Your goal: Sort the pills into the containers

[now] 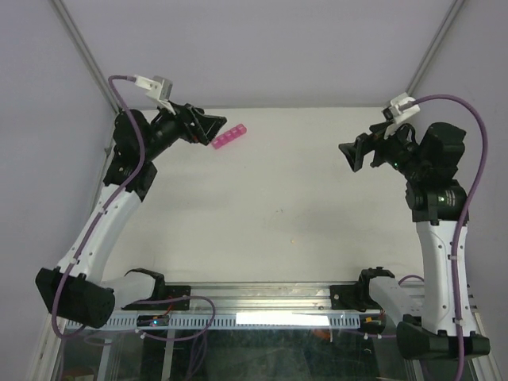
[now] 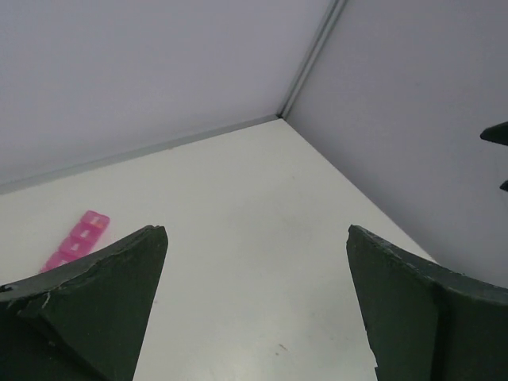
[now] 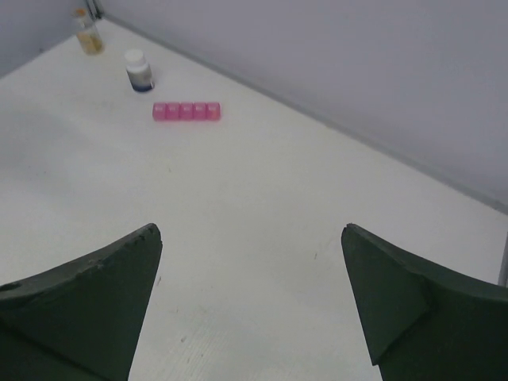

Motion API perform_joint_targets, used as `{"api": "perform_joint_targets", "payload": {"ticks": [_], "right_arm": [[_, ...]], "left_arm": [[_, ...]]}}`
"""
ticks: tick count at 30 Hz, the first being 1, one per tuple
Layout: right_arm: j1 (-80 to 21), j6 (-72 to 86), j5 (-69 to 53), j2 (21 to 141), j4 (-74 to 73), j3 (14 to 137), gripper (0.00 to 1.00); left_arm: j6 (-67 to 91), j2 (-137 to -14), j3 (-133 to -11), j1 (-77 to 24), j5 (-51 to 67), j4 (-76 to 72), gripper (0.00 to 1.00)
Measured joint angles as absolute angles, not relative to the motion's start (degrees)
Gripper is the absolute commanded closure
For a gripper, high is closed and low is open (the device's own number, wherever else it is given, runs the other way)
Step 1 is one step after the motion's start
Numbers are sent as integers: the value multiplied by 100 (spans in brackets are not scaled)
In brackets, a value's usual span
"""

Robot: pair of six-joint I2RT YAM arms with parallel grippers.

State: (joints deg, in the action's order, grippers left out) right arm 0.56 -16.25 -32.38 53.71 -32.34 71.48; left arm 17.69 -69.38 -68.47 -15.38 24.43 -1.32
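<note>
Pills? We can't pick out a single one: too small, or tucked inside something, we can't tell. Organiser (image 3: 186,111) is our anchor, a pink strip of compartments lying flat at the far left of the surface (image 1: 302,206). Its lids face up, which is how it must sit if anything is to drop in. Whether those lids are shut, we can't say.

Just beyond it, toward the corner, the white-capped bottle (image 3: 140,71) stands upright, and the amber bottle (image 3: 89,33) stands upright behind that. We'd judge they're grouped close to keep each trip short.

Left fingers (image 2: 103,302) hang spread wide with nothing between them, near the organiser's end and best placed to reach it. Right fingers (image 3: 413,302) are wide and empty too, well apart across the surface, facing the whole set.

As for writing, there are pale marks on the lids and a dark band on the white-capped bottle, but nothing we can read.
</note>
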Motion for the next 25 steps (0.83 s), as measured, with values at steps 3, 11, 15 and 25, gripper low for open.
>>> {"api": "perform_joint_targets", "payload": {"ticks": [3,11,15,25], "right_arm": [[56,-1092,-3183,5266,-3321,7773,1],[56,16,-2700,5306,-3518,8809,0],[58,132,-2687,5334,-3594,8871,0],[115,215,-2764,5481,-3765,8871,1]], "left_arm": [[2182,-6370,-6608,-1538,2556,82,1],[2606,-5262,-6674,-1538,2904,591,1],[2615,-5039,-6803,-1538,2908,764,1],[2506,-5024,-6805,-1538,2882,1240,1]]}}
